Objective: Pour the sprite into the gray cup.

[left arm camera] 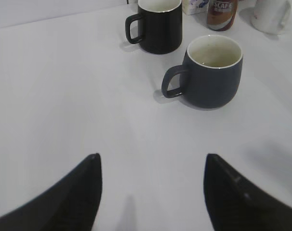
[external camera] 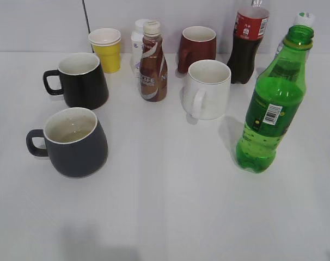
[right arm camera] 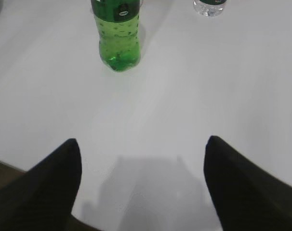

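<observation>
The sprite (external camera: 271, 109) is a tall green bottle standing upright at the right of the table, uncapped; its lower part shows in the right wrist view (right arm camera: 118, 33). The gray cup (external camera: 75, 142) is a rounded dark mug with an off-white inside at the front left; it also shows in the left wrist view (left arm camera: 211, 72), handle to the left. My left gripper (left arm camera: 152, 159) is open and empty, well short of the gray cup. My right gripper (right arm camera: 142, 142) is open and empty, short of the sprite. Neither gripper shows in the exterior view.
A black mug (external camera: 80, 80) stands behind the gray cup. A yellow cup (external camera: 107, 49), a brown coffee bottle (external camera: 153, 62), a white mug (external camera: 207, 88), a dark red mug (external camera: 197, 48), a cola bottle (external camera: 247, 43) and a clear water bottle (right arm camera: 209, 6) stand further back.
</observation>
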